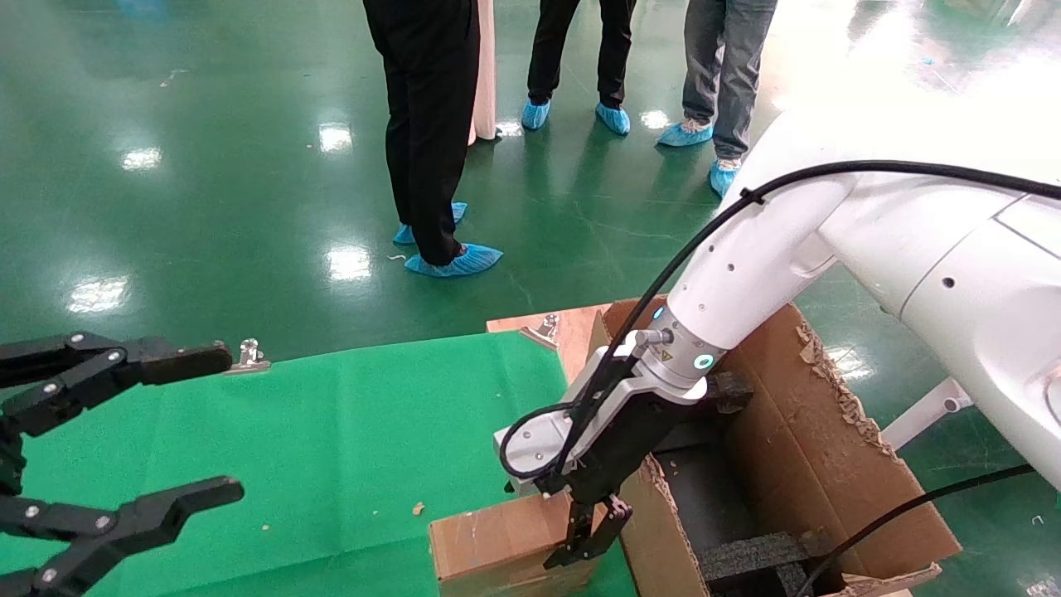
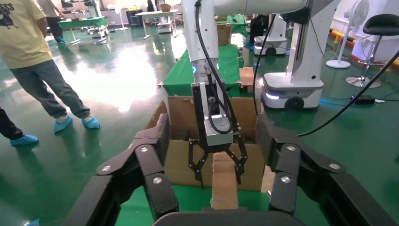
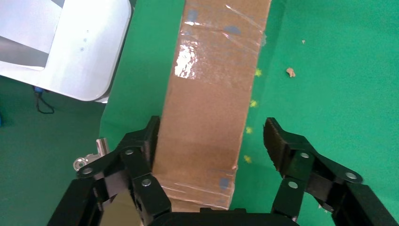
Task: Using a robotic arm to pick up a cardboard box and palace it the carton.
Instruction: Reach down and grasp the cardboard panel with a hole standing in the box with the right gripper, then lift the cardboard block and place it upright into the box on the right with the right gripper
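Right wrist view gives me the clearest read: my right gripper (image 3: 209, 150) straddles the cardboard box (image 3: 211, 99), fingers spread, one pad touching or almost touching one long side while the other pad stands clear of the opposite side. So I judge the grasp has not closed yet.

From the head view, the cardboard box (image 1: 497, 543) rests on the green cloth (image 1: 331, 431) at the table's near edge, just beside the outer wall of the carton (image 1: 821, 448). The robotic arm (image 1: 746, 265) reaches down over it, its gripper (image 1: 593, 531) low around the box's end nearest the carton. Black foam blocks (image 1: 754, 555) lie inside the carton.

The left gripper (image 1: 124, 439) hangs over the cloth on my left side, well apart from the box, its fingers partly open and holding nothing.

As I read progress: approach and alignment are done. Still left are closing on the box, lifting it clear of the cloth, carrying it over the carton's ragged wall, and setting it down inside.
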Action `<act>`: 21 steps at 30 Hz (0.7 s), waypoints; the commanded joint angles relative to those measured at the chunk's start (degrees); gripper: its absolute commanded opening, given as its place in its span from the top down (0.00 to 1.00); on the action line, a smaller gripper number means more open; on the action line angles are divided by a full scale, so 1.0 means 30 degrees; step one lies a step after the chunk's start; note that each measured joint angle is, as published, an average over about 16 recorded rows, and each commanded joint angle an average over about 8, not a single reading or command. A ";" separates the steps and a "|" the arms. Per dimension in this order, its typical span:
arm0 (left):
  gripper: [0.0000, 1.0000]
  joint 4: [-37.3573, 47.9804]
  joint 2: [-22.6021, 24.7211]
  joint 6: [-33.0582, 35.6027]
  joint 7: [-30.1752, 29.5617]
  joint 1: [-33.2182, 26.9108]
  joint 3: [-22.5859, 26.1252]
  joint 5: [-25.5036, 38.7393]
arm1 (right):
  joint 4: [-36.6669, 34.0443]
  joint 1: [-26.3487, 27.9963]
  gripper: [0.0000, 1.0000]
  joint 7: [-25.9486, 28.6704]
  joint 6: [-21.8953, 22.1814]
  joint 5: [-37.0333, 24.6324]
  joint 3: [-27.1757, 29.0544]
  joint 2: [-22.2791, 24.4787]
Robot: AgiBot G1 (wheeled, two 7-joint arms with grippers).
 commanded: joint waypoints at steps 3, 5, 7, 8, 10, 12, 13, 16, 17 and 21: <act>0.00 0.0000 0.0000 0.0001 0.0000 0.0000 0.0000 0.0000 | 0.0025 -0.0017 1.00 0.0017 -0.0009 0.0012 0.0030 0.0023; 0.00 0.0000 0.0000 0.0001 0.0000 0.0000 0.0000 0.0000 | 0.0032 -0.0022 1.00 0.0021 -0.0011 0.0014 0.0039 0.0030; 0.00 0.0000 0.0000 0.0001 0.0000 0.0000 0.0000 0.0000 | 0.0038 -0.0024 1.00 0.0024 -0.0013 0.0017 0.0047 0.0035; 0.00 0.0001 0.0000 0.0002 -0.0001 0.0000 0.0000 0.0000 | 0.0040 -0.0026 1.00 0.0026 -0.0013 0.0018 0.0051 0.0037; 0.00 0.0001 0.0000 0.0002 -0.0001 0.0000 0.0000 0.0000 | 0.0044 -0.0029 1.00 0.0029 -0.0013 0.0020 0.0056 0.0040; 0.00 0.0001 0.0000 0.0002 -0.0001 0.0000 0.0000 0.0000 | 0.0047 -0.0032 1.00 0.0032 -0.0014 0.0021 0.0059 0.0043; 0.00 0.0001 0.0000 0.0002 -0.0001 0.0000 0.0000 0.0000 | 0.0049 -0.0033 1.00 0.0033 -0.0013 0.0021 0.0060 0.0044; 0.00 0.0001 0.0000 0.0003 -0.0001 -0.0001 0.0000 0.0000 | 0.0051 -0.0036 1.00 0.0032 -0.0007 0.0021 0.0058 0.0046; 0.00 0.0001 0.0000 0.0003 -0.0001 -0.0001 0.0000 0.0000 | 0.0051 -0.0038 1.00 0.0035 0.0003 0.0022 0.0056 0.0050; 0.00 0.0005 0.0001 0.0004 0.0002 -0.0003 0.0002 -0.0001 | 0.0039 0.0081 1.00 0.0034 0.0020 0.0132 0.0017 0.0136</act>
